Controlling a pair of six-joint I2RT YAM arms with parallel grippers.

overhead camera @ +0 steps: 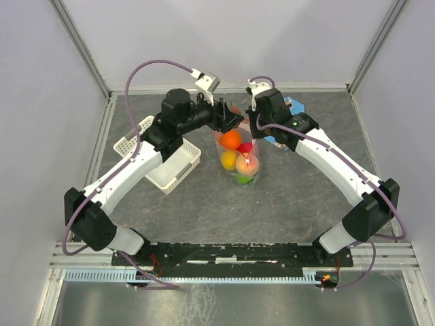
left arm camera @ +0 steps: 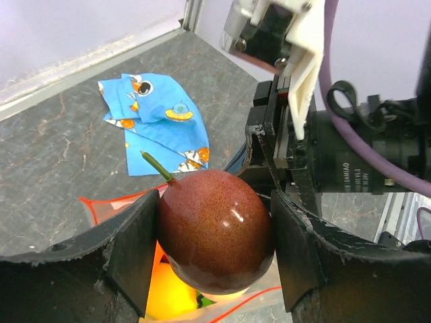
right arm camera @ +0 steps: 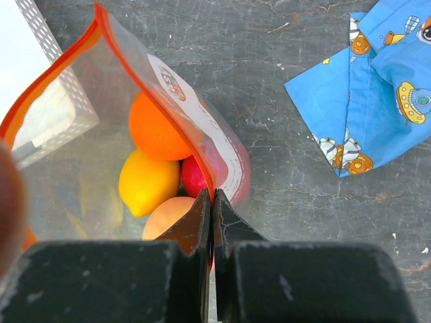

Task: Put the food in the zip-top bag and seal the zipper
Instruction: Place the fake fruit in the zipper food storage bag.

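Note:
My left gripper (left arm camera: 214, 232) is shut on a dark red-brown round fruit (left arm camera: 215, 225) with a green stem, held just above the open mouth of the zip-top bag (overhead camera: 239, 166). The bag is clear and holds food: an orange fruit (right arm camera: 155, 128), a yellow one (right arm camera: 147, 182), a red one (right arm camera: 194, 178) and a peach-coloured one (right arm camera: 172, 217). My right gripper (right arm camera: 213, 196) is shut on the bag's near lip, pinching the red-orange zipper (right arm camera: 47, 81) and holding the mouth up and apart. In the top view both grippers meet over the bag at the table's middle back.
A white lattice basket (overhead camera: 163, 163) stands left of the bag, under my left arm. A blue printed cloth lies crumpled on the grey table to the right, behind my right wrist. Grey walls close the back and sides.

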